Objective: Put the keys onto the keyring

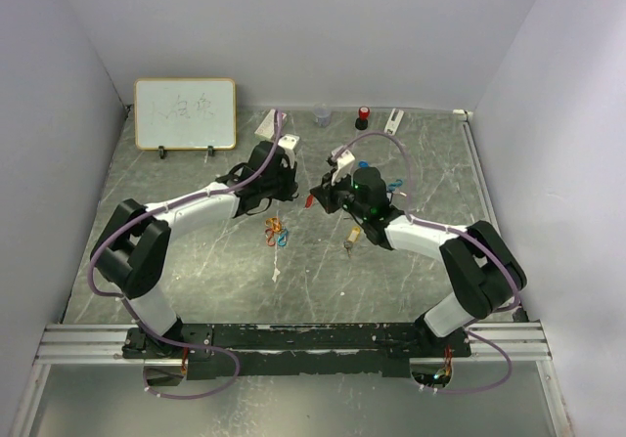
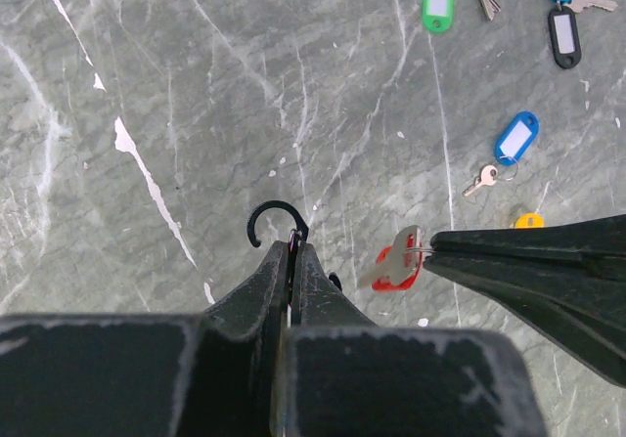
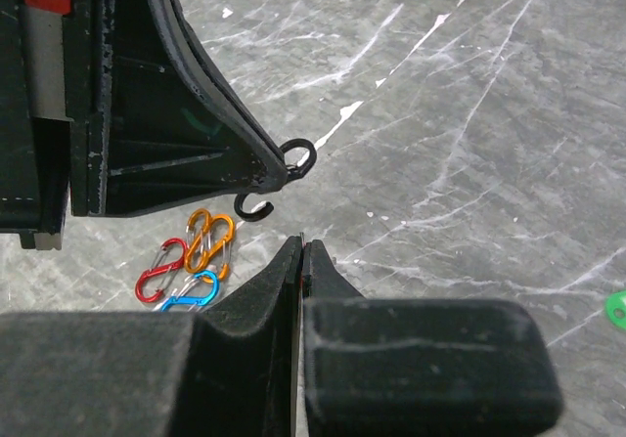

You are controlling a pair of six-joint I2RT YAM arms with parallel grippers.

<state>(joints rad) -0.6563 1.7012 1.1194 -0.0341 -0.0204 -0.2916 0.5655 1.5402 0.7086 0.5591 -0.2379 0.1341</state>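
Now the left tool (image 2: 291, 249) pinches the keyring (image 2: 276, 204) while the right tool (image 2: 436, 248) pinches a red-tagged key (image 2: 402, 252) alongside.

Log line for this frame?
left gripper: shut on black open-hook keyring | right gripper: shut on red-tagged metal key | key near hook, unthreaded

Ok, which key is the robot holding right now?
Find the middle of the grey marble table. There the right gripper pinches a silver key with a red tag. It's the only key with a red tag.
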